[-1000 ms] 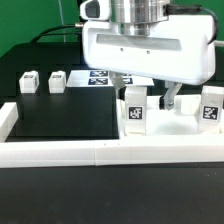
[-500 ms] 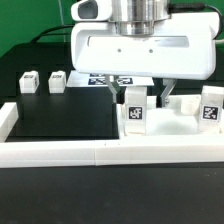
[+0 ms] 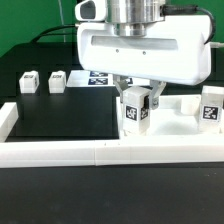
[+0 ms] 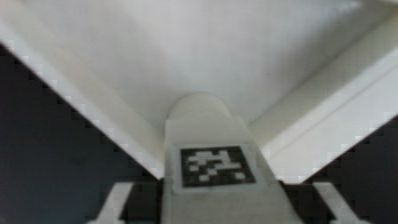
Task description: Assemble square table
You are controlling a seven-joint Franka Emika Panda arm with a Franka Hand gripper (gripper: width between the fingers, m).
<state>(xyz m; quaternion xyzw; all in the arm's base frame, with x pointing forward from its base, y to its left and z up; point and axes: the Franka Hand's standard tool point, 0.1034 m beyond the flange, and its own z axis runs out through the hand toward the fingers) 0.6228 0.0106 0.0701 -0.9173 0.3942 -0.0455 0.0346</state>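
Exterior view — gripper (image 3: 138, 98) straddles leg block (image 3: 137, 113)

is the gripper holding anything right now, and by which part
Yes: the gripper holds one upright leg block at its upper sides, its jaws closed against it.

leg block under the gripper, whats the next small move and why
Probably open the jaws to free the leg block before any lift. The gripper sits low over it, one jaw on each side, and the wrist view shows its tag centred between them. They already press on it, so lifting now might take it along.
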